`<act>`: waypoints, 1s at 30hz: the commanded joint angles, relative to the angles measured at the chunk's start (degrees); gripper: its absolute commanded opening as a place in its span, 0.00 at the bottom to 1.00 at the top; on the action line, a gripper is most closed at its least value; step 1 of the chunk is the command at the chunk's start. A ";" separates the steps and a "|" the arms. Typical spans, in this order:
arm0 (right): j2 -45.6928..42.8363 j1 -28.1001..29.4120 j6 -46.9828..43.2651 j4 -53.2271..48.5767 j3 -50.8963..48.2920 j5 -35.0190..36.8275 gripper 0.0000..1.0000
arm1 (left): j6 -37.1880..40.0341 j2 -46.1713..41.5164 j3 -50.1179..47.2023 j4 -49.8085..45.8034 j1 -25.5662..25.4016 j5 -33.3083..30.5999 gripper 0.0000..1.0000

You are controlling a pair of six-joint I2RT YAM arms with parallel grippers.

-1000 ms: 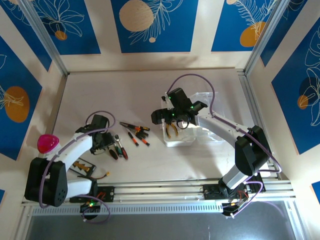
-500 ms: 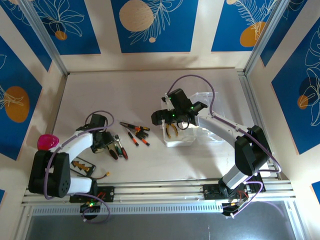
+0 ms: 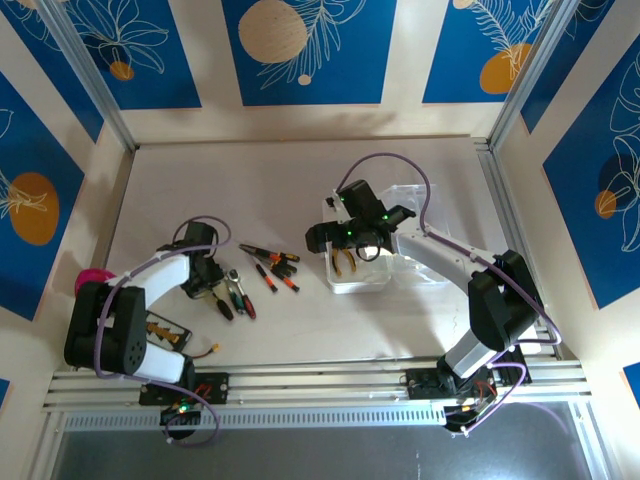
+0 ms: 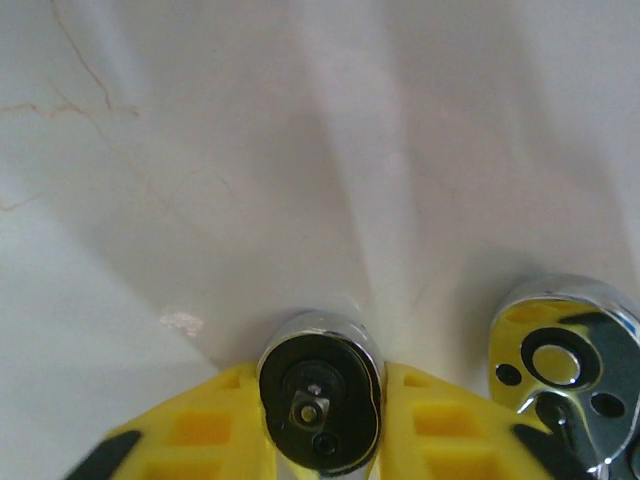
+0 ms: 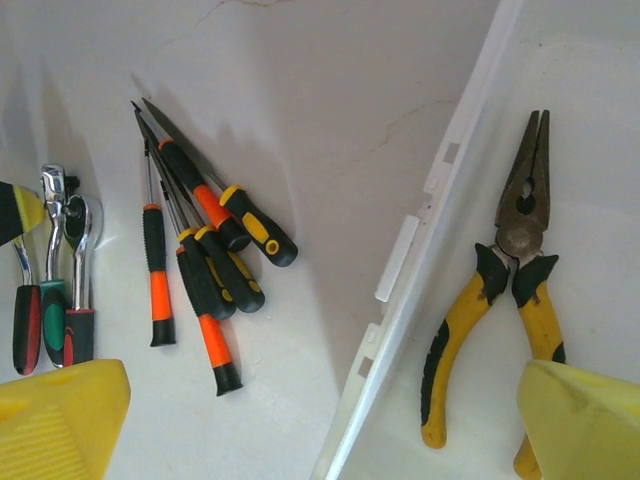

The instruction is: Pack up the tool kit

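Pale, marble-veined table (image 3: 300, 180). The walls (image 3: 300, 50) carry blue panels with white leaf drawings and orange discs, and an aluminium rail (image 3: 330, 382) runs along the near edge. We note the clear tool kit case (image 3: 378, 282) lying open right of centre, with yellow-handled pliers (image 5: 520, 237) inside. The right gripper (image 3: 355, 238) hangs over it, fingers spread wide, holding nothing. Loose screwdrivers (image 5: 205, 260) lie left of the case. Farther left, the left gripper (image 3: 210, 285) clamps the head of a ratchet wrench (image 4: 320, 395), with a second ratchet (image 4: 565, 365) just beside it.
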 commanded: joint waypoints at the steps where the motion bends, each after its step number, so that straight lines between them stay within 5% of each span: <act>1: -0.74 -0.41 -0.81 -0.20 -0.49 -1.84 1.00 | 1.10 3.68 -1.04 8.51 0.84 1.76 0.12; 4: -0.91 -0.40 -0.96 -0.33 -0.41 -2.33 0.99 | 2.10 3.04 -0.47 7.53 0.88 1.96 0.00; 13: -2.90 -0.76 -3.16 0.52 -1.06 -6.63 0.99 | 8.03 -7.94 4.75 -0.82 0.76 3.06 0.00; 18: -4.67 -0.71 -4.46 3.12 -2.11 -10.91 0.99 | 9.72 -13.85 11.65 -5.42 0.44 9.05 0.00; 30: -6.30 2.98 -1.51 13.44 -3.23 -18.01 0.98 | 1.92 -10.37 20.56 6.78 -7.80 25.15 0.00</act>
